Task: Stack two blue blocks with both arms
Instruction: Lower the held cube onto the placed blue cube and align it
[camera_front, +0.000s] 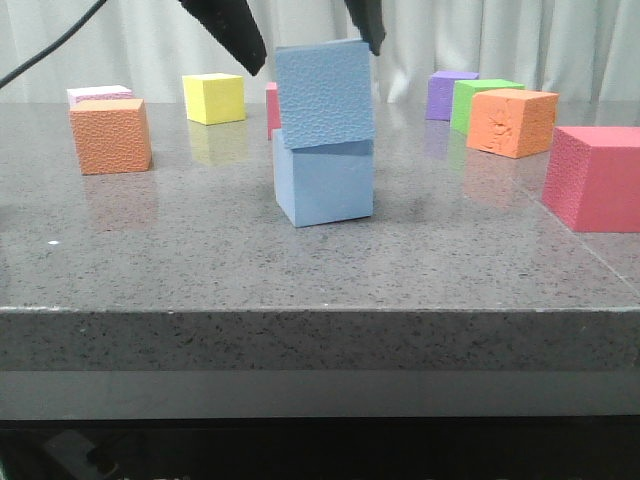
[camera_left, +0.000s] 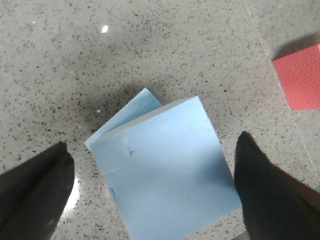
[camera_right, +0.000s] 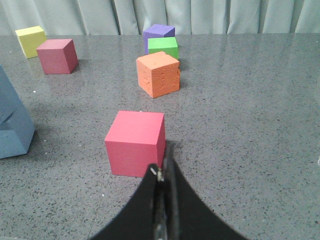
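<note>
Grey table (camera_front: 150, 230) | pebbled block (camera_front: 324, 95) tilted atop smooth block (camera_front: 325, 185) | left jaws apart | right jaws closed, empty

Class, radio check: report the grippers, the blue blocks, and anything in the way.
Left gripper open, straddling the top blue block. Right gripper shut, empty. Top block sits tilted on the bottom blue block. Nothing in the way.

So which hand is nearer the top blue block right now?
Left. The left hand straddles the top blue block, open, fingers either side. The right hand is shut, off by the pink block, the stack only at its view's edge.
</note>
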